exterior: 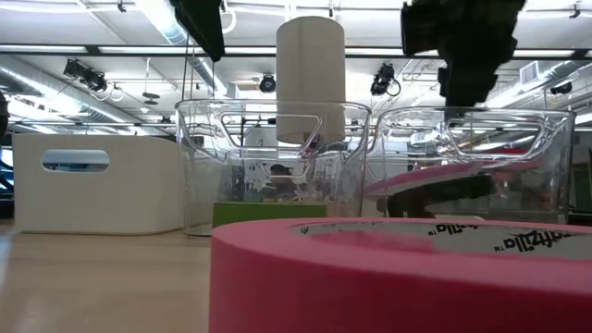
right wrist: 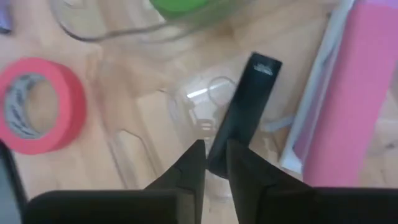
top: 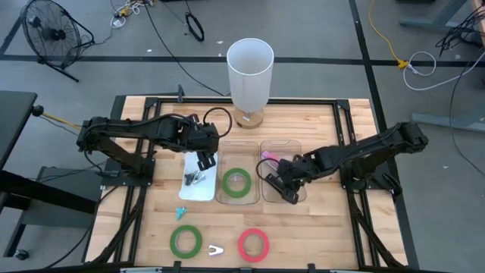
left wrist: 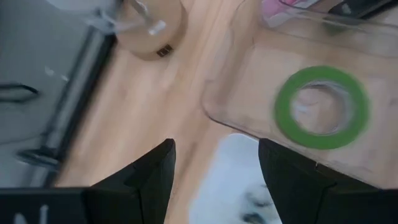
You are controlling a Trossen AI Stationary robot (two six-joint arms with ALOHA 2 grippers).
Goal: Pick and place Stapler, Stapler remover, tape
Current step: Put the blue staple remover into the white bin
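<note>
black stapler (right wrist: pixel 244 112) between right fingers (right wrist: pixel 186 169)

Pale wooden table (top: pixel 151 220), green tape roll (top: pixel 237 181) inside a clear bin (top: pixel 221 199), second green roll (top: pixel 185 241) and red-pink roll (top: pixel 253 244) on the wood, white bin (top: pixel 191 194), pink stapler (right wrist: pixel 345 93), black stapler (right wrist: pixel 245 112), white cylinder (top: pixel 250 72), dark robot arms.

Left gripper (top: pixel 206 161) spread wide, right gripper (top: pixel 287 193) pinched.

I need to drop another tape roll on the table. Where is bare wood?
Bare wood lies right of the red tape and left of the green tape. Around the white tray and both clear bins it is crowded.
</note>
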